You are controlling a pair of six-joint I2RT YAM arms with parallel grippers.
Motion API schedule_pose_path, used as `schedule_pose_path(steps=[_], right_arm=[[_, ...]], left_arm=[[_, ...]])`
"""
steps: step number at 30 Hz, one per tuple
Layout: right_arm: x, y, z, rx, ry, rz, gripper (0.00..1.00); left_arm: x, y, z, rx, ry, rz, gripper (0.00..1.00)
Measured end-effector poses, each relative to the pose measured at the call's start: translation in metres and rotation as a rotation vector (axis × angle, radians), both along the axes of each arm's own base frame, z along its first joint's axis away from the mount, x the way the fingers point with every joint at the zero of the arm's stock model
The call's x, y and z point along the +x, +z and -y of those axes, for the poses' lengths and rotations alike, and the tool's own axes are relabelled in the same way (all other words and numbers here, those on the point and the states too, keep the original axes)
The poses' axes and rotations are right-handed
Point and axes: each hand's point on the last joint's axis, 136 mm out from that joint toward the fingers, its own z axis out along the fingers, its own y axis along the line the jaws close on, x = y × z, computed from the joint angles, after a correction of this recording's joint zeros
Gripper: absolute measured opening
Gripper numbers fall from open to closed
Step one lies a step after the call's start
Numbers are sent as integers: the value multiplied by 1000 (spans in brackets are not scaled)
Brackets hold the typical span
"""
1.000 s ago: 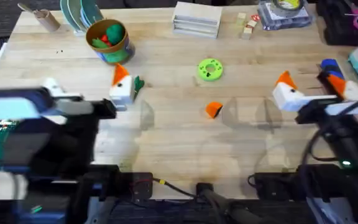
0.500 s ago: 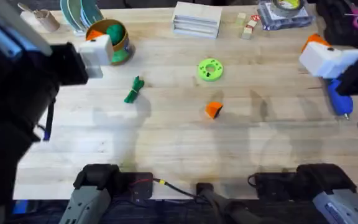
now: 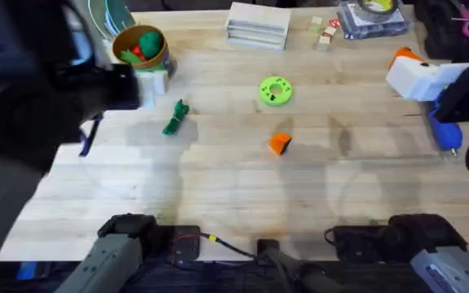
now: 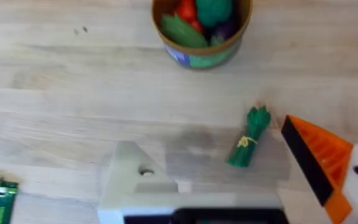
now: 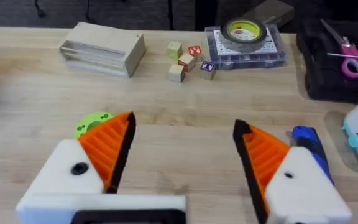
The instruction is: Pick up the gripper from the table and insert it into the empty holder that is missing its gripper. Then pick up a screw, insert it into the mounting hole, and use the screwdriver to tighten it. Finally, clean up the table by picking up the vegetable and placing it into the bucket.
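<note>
Both arms have swung up and outward from the low, inward pose of a second ago, uncovering the table's middle where the small orange wedge-shaped plastic piece (image 3: 279,143) lies alone on the bare wood, untouched. The left gripper (image 4: 229,186), 1 plain white holder (image 4: 135,180) beside 1 orange-tipped finger, stands spread above the slim dark green toy vegetable (image 4: 249,137), near the yellow-rimmed bucket (image 4: 202,31). The right gripper (image 5: 182,155) hangs spread and empty over the blue-handled screwdriver (image 3: 442,130); nothing seems started.

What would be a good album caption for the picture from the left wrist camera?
Above the table: a bare white finger base and an orange-tipped one frame a green toy vegetable near the bucket.
</note>
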Motion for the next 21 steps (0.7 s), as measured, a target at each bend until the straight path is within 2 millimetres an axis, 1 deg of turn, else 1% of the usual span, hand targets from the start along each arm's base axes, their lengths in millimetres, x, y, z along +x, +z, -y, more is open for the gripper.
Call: schedule_pose_path(steps=[4,8,9,11,12,14,16,17,18,21], right_arm=[[0,0,0,0,0,0,991],[0,0,0,0,0,0,992],[0,0,0,0,0,0,992],[0,0,0,0,0,0,991],[0,0,0,0,0,0,991],[0,0,0,0,0,0,991],[0,0,0,0,0,-1,991],[0,0,0,0,0,0,991],[0,0,0,0,0,0,991],[0,0,0,0,0,-1,991]], left_arm=[[11,-41,11,-47,-43,-150,993],[15,-78,25,-115,-92,-283,991],[15,-87,28,-129,-101,-314,953],[15,-101,32,-149,-110,-366,849],[14,-107,33,-156,-112,-387,779],[13,-117,35,-169,-118,-424,482],[12,-123,36,-177,-120,-446,163],[12,-125,37,-176,-125,-450,42],[12,-125,37,-179,-127,-451,17],[12,-123,41,-195,-138,-446,24]])
